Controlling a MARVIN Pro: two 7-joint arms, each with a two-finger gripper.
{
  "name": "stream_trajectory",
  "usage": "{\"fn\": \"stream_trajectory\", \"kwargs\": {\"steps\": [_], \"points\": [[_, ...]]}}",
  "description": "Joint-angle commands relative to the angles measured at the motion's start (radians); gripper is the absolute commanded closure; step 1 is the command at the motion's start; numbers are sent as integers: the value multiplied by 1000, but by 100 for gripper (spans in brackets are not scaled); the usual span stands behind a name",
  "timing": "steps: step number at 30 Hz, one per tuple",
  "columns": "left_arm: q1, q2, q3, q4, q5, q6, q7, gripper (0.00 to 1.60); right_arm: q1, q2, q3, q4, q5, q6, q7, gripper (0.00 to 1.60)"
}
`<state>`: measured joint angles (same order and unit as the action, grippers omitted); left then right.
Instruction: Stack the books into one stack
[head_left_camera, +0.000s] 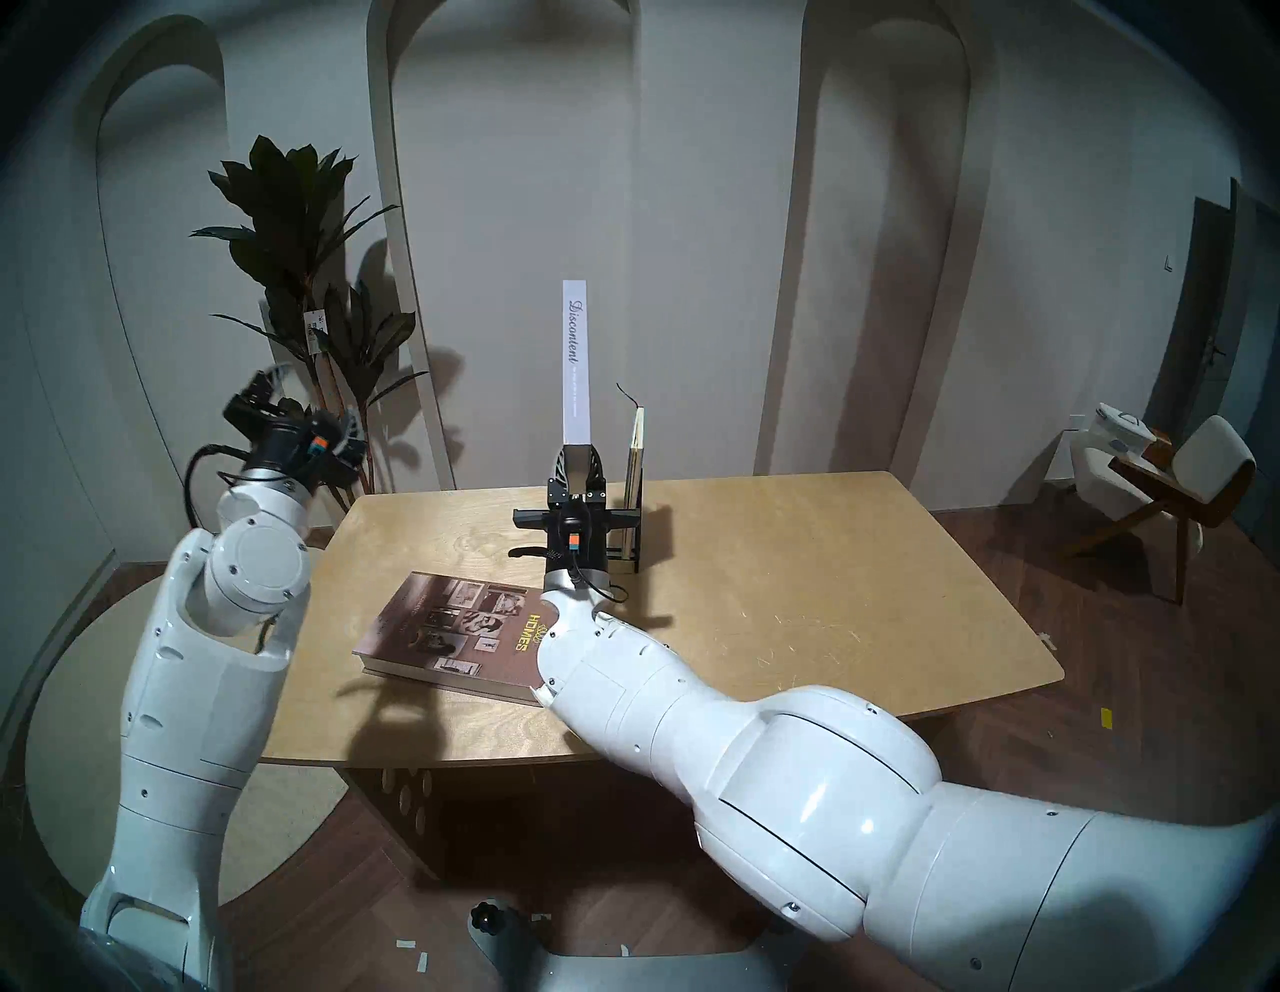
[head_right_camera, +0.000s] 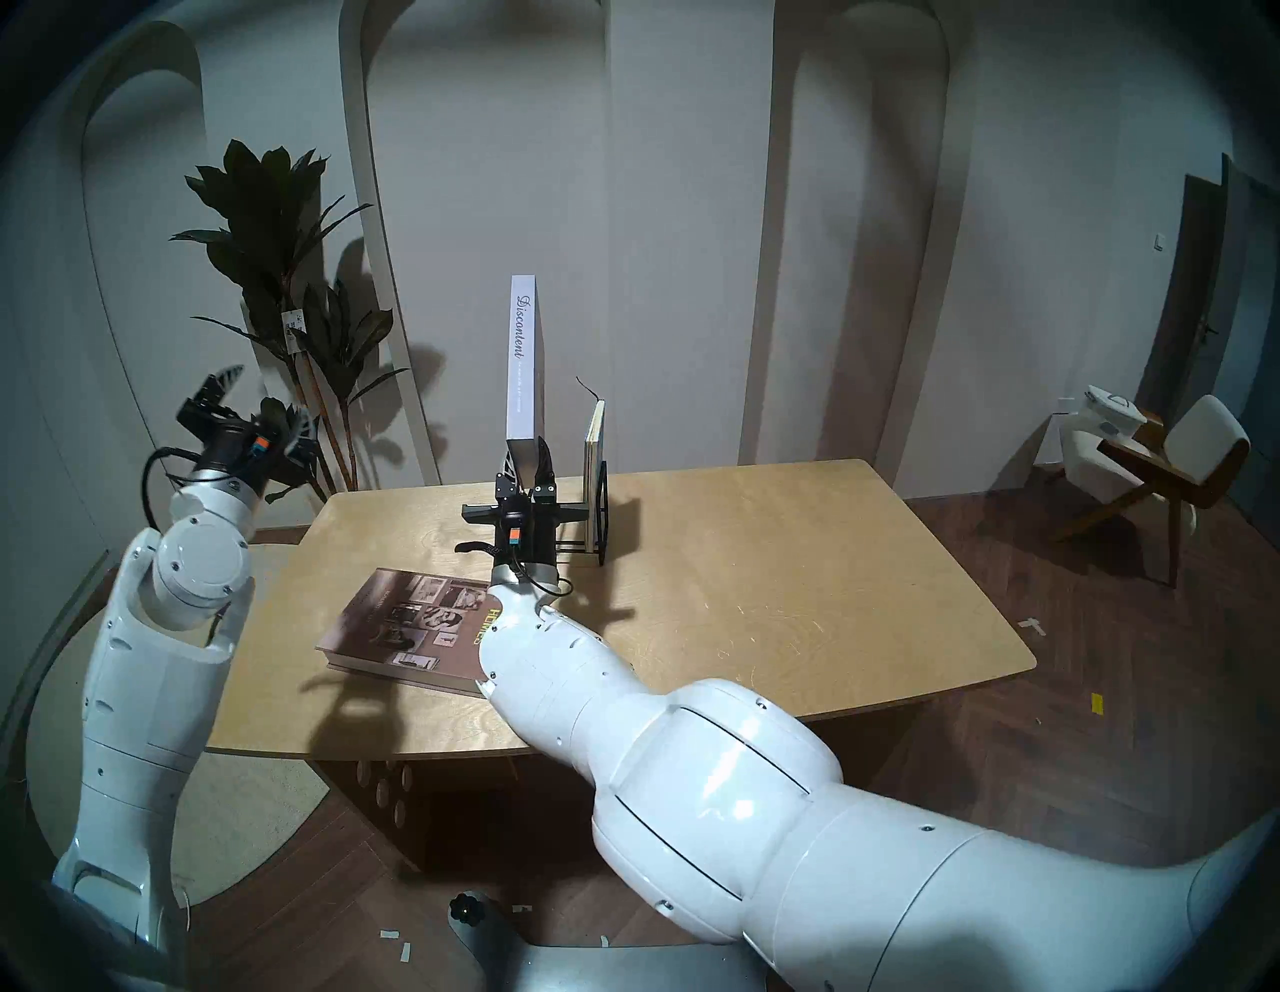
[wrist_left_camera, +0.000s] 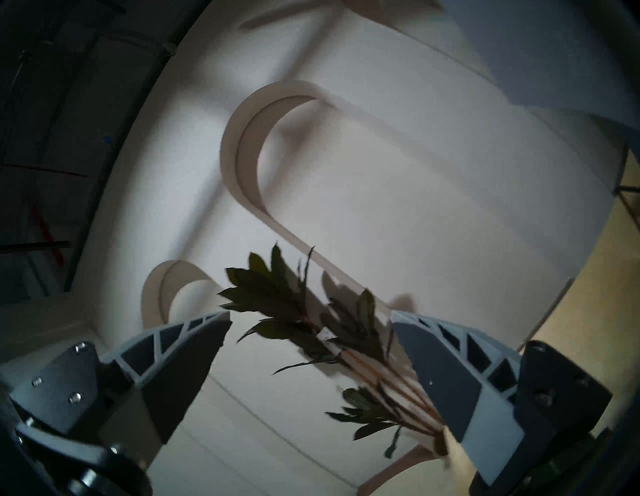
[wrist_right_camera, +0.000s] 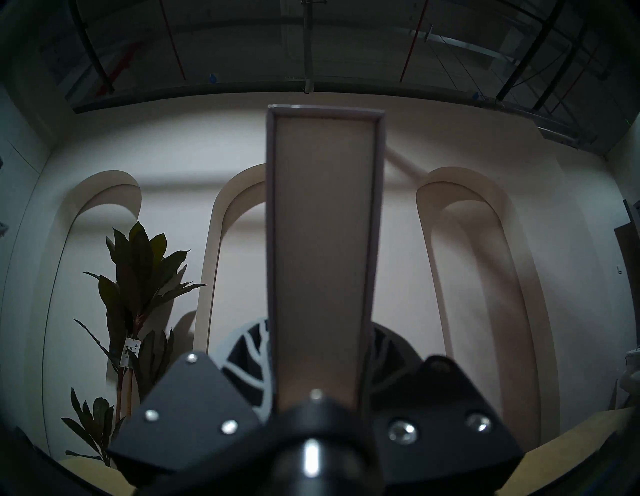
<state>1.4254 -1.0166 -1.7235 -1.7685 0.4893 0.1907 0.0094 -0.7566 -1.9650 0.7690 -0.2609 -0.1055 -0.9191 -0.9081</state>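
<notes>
My right gripper (head_left_camera: 577, 454) is shut on the lavender-grey "Discontent" book (head_left_camera: 576, 360) and holds it upright, spine toward me, above the table's far middle; its page edge fills the right wrist view (wrist_right_camera: 323, 263). The large brown photo-collage book (head_left_camera: 450, 630) lies flat on the table, partly under my right forearm. A thin book with a dark ribbon (head_left_camera: 636, 454) stands upright in the black wire rack (head_left_camera: 627, 533); its blue cover does not show. My left gripper (head_left_camera: 305, 409) is open and empty, raised off the table's left side, facing the wall and plant (wrist_left_camera: 311, 332).
The wooden table (head_left_camera: 796, 589) has a rounded front edge. A tall potted plant (head_left_camera: 305, 277) stands behind the left corner, close to my left gripper. A chair (head_left_camera: 1170, 478) stands at the far right on the wood floor.
</notes>
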Motion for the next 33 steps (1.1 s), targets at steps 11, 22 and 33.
{"fn": "stream_trajectory", "kwargs": {"steps": [11,22,33], "points": [[-2,74,-95,-29,2,-5,-53,0,10,128,-171,-68,-223,24,-11,160],[-16,66,-66,-15,-10,-15,-80,0,13,267,-273,-41,-357,99,-1,160],[-24,66,-44,-1,-27,-21,-102,0,24,366,-365,-59,-475,117,-6,160]]}}
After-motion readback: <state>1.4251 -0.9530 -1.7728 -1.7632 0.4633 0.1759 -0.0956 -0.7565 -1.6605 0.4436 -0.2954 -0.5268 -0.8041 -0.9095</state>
